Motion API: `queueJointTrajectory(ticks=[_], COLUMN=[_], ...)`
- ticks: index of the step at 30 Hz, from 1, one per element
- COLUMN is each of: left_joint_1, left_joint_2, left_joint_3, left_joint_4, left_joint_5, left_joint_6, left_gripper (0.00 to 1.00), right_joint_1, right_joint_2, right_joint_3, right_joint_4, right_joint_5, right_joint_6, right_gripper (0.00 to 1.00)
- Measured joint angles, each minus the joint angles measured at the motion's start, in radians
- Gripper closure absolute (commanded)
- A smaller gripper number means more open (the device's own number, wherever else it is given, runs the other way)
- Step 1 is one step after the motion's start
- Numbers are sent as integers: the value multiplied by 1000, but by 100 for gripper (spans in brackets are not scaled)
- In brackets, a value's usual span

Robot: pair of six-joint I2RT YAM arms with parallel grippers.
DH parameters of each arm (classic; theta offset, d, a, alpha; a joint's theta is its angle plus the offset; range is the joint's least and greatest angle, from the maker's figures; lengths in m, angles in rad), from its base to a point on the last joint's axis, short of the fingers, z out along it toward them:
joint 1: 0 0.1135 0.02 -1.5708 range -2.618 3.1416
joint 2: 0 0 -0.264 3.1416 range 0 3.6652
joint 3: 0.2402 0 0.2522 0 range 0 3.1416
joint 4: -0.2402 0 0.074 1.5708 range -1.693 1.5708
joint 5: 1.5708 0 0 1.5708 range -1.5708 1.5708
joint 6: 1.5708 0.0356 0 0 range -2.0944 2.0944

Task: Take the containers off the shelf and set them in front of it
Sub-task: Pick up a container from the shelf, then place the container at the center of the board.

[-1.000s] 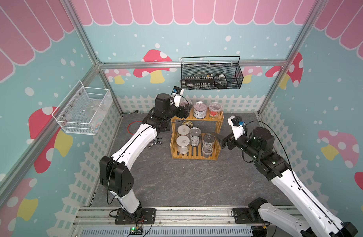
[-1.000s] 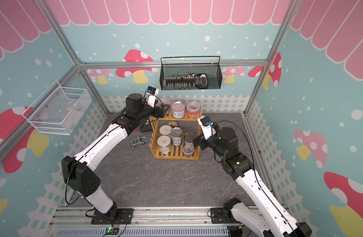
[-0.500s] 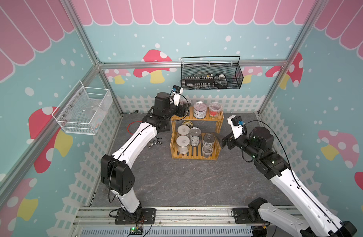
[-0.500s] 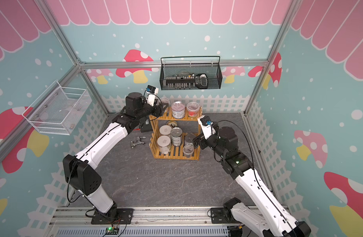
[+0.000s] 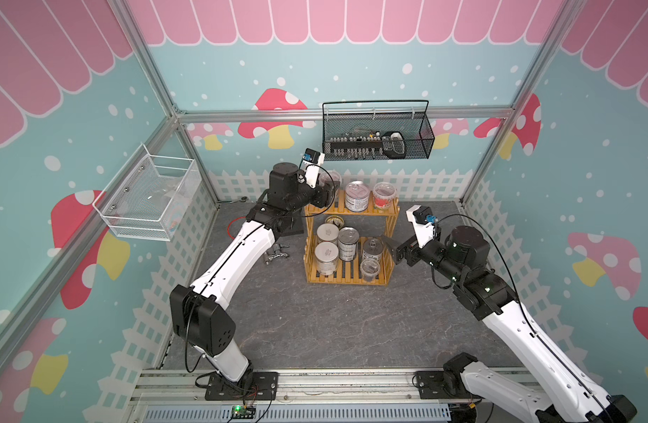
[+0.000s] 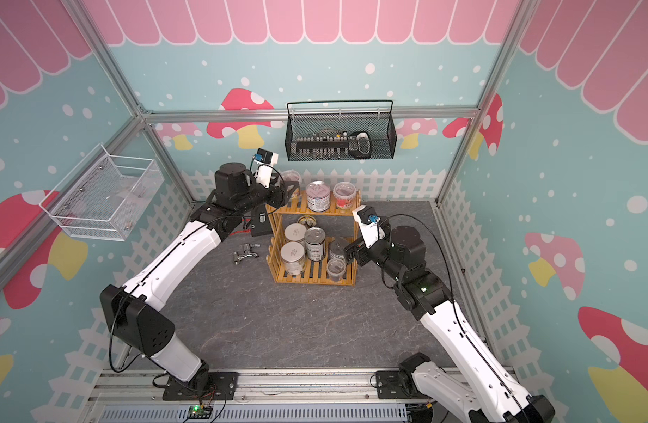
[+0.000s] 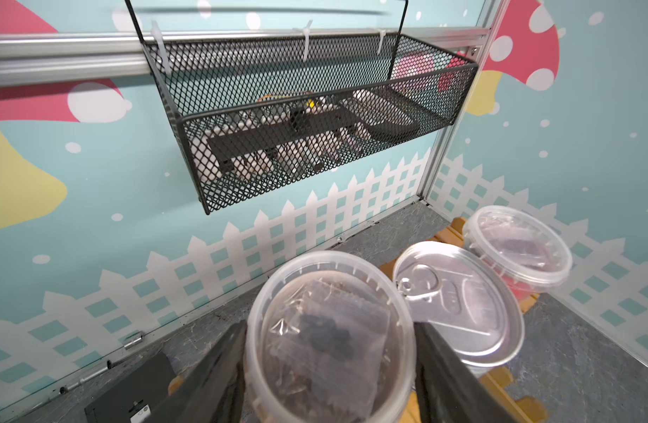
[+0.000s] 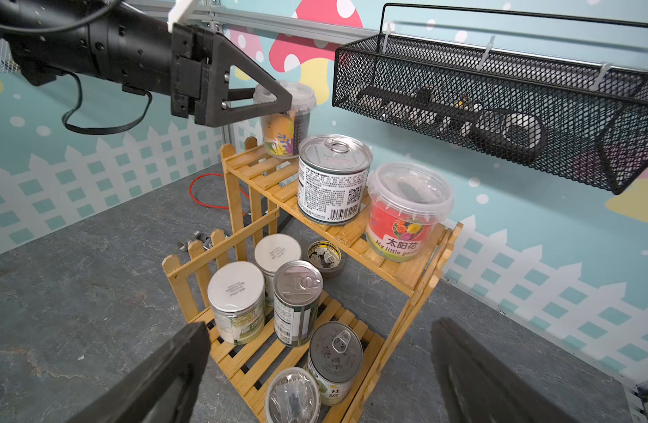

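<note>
Currently the first pick is in hand: no container stands on the floor [image 5: 333, 322] in front of the shelf [image 8: 395, 273].

Finding one: the left gripper [image 7: 331, 340] is closed on a clear tub [image 8: 289, 132], with one finger pressed to each side just under the lid rim. The tub sits between the fingers at the end of the upper tier. Whether its base has cleared the slats cannot be told. A pull-tab tin [image 7: 458, 304] stands just beside one finger, close against the tub.

Finding two: the right gripper [image 8: 319, 329] is spread wide and empty, well apart from the left one. A short tin [image 8: 335, 362] on the lower tier lies nearest, just beyond and below its fingertips.

Judgement: the next move calls for a straight lift clear of the pull-tab tin. A draw back past the shelf's end follows, then a descent to the floor in front.

Risk: a grip so near the rim may slip.
</note>
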Motion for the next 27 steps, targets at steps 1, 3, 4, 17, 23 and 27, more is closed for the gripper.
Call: queueJointTrajectory(ticks=[1, 3, 4, 17, 23, 27], left_joint_1=[-1, -3, -4, -220, -376, -458], left_joint_2=[-14, -44, -64, -450, -612, -695], left_joint_3=[-7, -26, -42, -503, -792, -1000], left_joint_4=[0, 2, 3, 39, 74, 126], left_joint_5=[3, 6, 7, -19, -112, -182], left_joint_6=[-2, -3, -6, -50, -117, -188], left_gripper=[40, 40, 40, 40, 41, 41], right_joint_1=[0, 0, 0, 0, 0, 0], right_joint_2=[0, 0, 0, -3, -34, -44], right_joint_3=[0, 0, 0, 0, -37, -85], right_joint_4=[0, 1, 1, 6, 11, 14], right_joint_5=[0, 0, 0, -70, -143, -206], right_joint_6=[0, 0, 0, -8, -19, -31], right_gripper=[1, 1, 1, 1, 1, 1])
